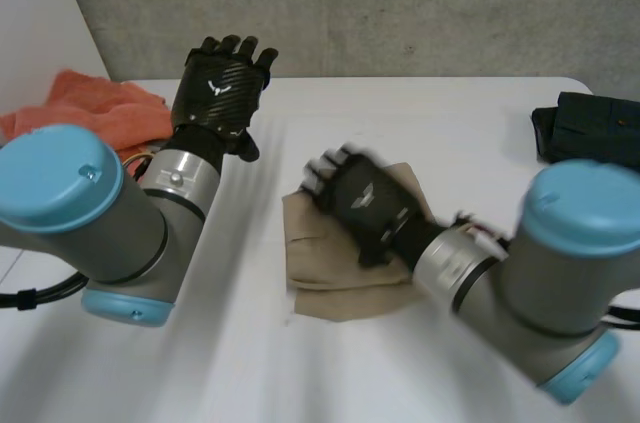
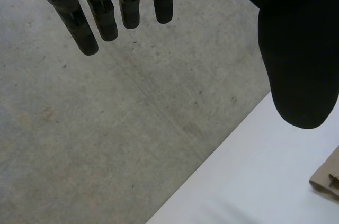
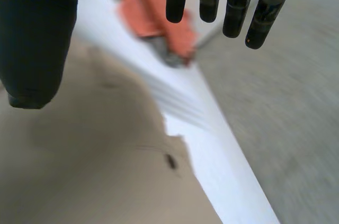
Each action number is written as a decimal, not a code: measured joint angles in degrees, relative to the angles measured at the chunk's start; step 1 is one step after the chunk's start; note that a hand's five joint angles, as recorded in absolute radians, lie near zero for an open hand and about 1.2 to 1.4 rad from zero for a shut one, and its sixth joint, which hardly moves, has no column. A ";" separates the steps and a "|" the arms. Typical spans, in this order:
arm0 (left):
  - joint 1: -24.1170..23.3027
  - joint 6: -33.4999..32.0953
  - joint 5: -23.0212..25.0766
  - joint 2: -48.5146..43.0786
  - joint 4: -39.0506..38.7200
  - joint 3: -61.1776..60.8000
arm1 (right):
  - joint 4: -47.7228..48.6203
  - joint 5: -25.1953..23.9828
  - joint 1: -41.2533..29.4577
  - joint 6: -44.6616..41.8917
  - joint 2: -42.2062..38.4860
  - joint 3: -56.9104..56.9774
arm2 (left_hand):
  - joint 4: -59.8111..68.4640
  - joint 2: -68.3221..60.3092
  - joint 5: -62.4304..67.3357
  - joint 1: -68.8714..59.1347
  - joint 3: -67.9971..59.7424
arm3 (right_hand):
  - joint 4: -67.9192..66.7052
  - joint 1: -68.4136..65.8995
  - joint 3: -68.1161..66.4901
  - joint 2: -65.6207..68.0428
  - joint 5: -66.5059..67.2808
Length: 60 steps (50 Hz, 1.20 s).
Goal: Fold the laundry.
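My left robot hand (image 1: pixel 222 78) was raised over the far left part of the table (image 1: pixel 450 113). Its fingers were straight and a little spread, the thumb stood apart, and it held nothing. From its wrist I saw its fingertips (image 2: pixel 87 41) against a grey surface (image 2: pixel 106 144) beyond the table's edge, and a corner of the tan cloth beside the thumb.

My right robot hand (image 1: pixel 365 198) was over the tan cloth (image 1: pixel 335 278), which lay folded in the middle of the table. The hand's fingers were straight and its thumb wide of them, closed on nothing. It was above the cloth's far half, and did not touch the fabric.

An orange cloth (image 1: pixel 100 108) lay bunched at the table's far left edge, just beside my left arm. A dark garment (image 1: pixel 590 128) lay folded at the far right edge, well apart from the tan cloth.
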<state>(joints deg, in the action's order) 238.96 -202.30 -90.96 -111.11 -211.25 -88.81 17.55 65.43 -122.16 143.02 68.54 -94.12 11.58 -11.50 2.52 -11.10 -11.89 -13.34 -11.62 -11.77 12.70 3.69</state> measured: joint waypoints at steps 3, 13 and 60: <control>-0.75 1.36 0.00 -0.57 2.43 2.41 | -1.56 2.98 3.96 13.57 3.54 1.22 | 0.00 0.00 0.00 0.00 0.00 | 0.00 0.00 0.02 0.00 0.00; -6.81 9.83 0.57 -10.61 16.85 14.38 | -17.20 8.83 10.78 30.86 -3.85 13.04 | 0.00 0.00 0.00 0.00 0.00 | 0.00 0.00 0.10 0.00 0.00; -1.27 11.06 21.53 3.42 38.57 25.00 | 3.32 15.25 1.51 10.99 6.28 -16.11 | 0.00 0.00 -0.01 0.35 0.52 | 0.00 2.91 0.82 -1.04 -0.22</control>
<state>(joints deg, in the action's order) 237.69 -191.24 -69.44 -107.70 -172.68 -63.81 20.87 80.68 -120.65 154.01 74.81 -110.23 11.57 -11.50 2.50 -10.75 -11.37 -13.34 -8.71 -10.95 11.66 3.46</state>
